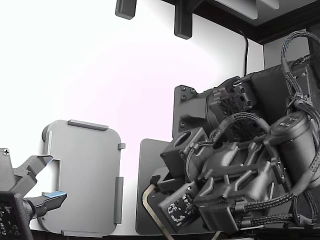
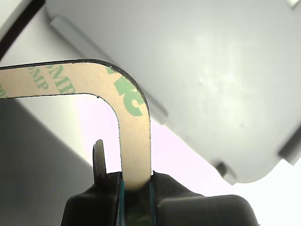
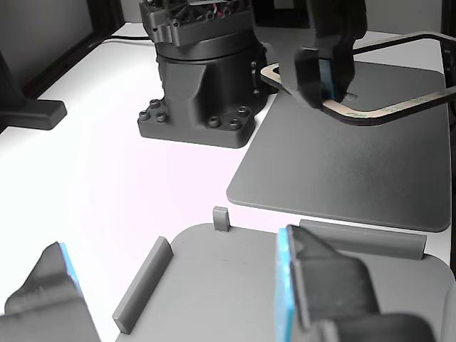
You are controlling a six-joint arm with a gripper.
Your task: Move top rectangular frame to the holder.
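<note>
The top rectangular frame is a thin beige ring with green print, and my gripper is shut on one of its sides near a rounded corner. In the other view the frame hangs tilted just above a dark grey slab, held by the gripper. In the exterior view only a curved bit of the frame shows below the arm, right of the holder. The holder is a light grey plate with raised edge tabs and nothing lies on it. In the wrist view the holder lies beyond the frame.
A second arm's gripper with blue-padded fingers stands open at the holder's side, on the exterior view's left. The arm's black base stands beside the dark slab. A black cable runs along the back.
</note>
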